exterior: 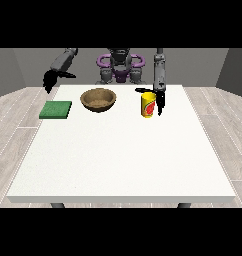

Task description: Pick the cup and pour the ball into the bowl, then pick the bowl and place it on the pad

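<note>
- The cup (148, 104) stands upright on the table (123, 160), at the bowl (98, 99)'s right in view.
- The hand at the view's right (160, 100) flanks the cup, fingers relaxed, grasping nothing.
- We close around the cup's middle, keeping it upright.

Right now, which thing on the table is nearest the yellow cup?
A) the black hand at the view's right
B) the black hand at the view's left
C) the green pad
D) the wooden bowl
A: the hand at the view's right hangs right beside the yellow cup, while the wooden bowl and the green pad lie farther left, and the hand at the view's left hovers off the table's far corner.
</note>
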Motion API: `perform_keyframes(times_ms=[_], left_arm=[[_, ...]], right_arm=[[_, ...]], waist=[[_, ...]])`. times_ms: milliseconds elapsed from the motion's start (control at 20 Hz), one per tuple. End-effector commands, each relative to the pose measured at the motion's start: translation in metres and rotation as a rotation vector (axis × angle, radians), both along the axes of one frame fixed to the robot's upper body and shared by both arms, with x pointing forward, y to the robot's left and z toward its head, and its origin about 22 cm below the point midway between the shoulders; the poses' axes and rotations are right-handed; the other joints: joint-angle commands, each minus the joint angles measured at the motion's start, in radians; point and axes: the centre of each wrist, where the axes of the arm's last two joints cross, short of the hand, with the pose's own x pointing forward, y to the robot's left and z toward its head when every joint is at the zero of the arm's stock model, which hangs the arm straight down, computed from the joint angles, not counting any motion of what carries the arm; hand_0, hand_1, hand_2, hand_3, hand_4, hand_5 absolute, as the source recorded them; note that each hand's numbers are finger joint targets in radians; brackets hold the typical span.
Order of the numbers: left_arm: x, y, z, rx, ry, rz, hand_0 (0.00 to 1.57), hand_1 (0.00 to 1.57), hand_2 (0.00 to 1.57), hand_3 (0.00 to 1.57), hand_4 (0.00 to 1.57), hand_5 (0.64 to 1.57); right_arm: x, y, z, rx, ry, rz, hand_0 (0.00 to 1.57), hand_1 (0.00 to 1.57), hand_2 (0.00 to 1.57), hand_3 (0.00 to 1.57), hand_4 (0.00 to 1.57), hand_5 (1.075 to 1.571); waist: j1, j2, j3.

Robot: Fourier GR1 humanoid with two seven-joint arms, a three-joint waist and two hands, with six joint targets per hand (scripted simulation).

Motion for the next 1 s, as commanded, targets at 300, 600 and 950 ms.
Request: perform_keyframes(times_ms=[300, 600, 950], left_arm=[[0.010, 0.026, 0.007, 0.340, -0.028, 0.268, 1.31, 1.31, 1.57, 1.57, 0.82, 1.514], [0.013, -0.009, -0.010, 0.343, -0.009, 0.314, 1.35, 1.35, 1.57, 1.57, 0.88, 1.502], [0.019, -0.044, 0.009, 0.586, 0.080, 0.227, 1.37, 1.37, 1.57, 1.57, 1.02, 1.531]], right_arm=[[0.008, -0.014, 0.011, 0.020, -0.041, 0.048, 0.00, 0.00, 0.00, 0.00, 0.00, 1.559], [0.006, -0.054, 0.038, -0.003, -0.065, 0.026, 0.00, 0.00, 0.00, 0.00, 0.00, 1.556], [-0.027, -0.099, -0.035, 0.031, 0.201, -0.107, 0.00, 0.00, 0.00, 0.00, 0.00, 1.558]], waist=[[-0.067, 0.040, 0.0010], [-0.102, 0.043, 0.0002], [0.039, -0.218, 0.0048]])
